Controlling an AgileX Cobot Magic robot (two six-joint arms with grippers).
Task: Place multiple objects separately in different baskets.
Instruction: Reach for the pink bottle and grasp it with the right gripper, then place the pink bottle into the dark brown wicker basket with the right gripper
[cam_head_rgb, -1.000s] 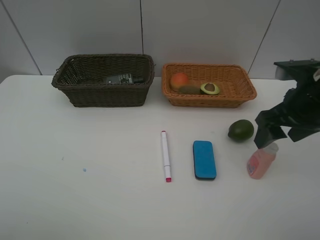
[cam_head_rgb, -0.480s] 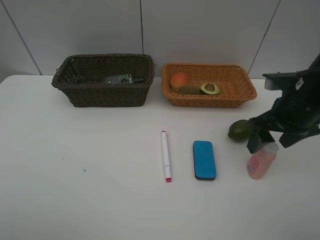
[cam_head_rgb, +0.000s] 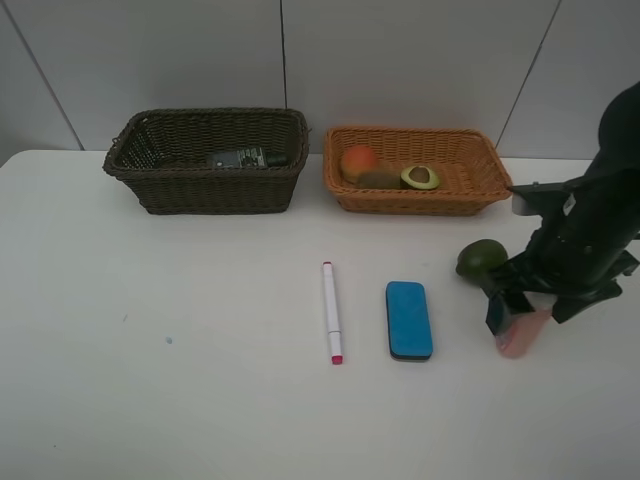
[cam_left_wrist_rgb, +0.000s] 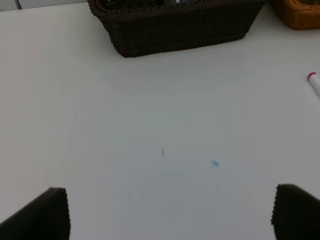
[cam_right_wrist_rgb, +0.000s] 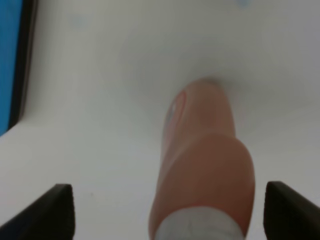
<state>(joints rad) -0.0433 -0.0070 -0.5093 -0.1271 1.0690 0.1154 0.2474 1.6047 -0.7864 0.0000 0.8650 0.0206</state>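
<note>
The white tabletop (cam_head_rgb: 200, 400) carries everything. The dark basket (cam_head_rgb: 215, 190) stands far to the left of the right end effector (cam_head_rgb: 525, 310), and the orange basket (cam_head_rgb: 415, 200) is nearer, beyond it. The right end effector is released. Its fingers are spread wide, low over the tabletop, and straddle the pink bottle (cam_right_wrist_rgb: 200, 160) with a gap on each side. The blue eraser (cam_head_rgb: 409, 319) lies near its left side and the whole avocado (cam_head_rgb: 481, 259) just beyond its left finger. The marker (cam_head_rgb: 331, 311) lies further left. The left end effector (cam_left_wrist_rgb: 165, 215) is also released, above bare tabletop.
</note>
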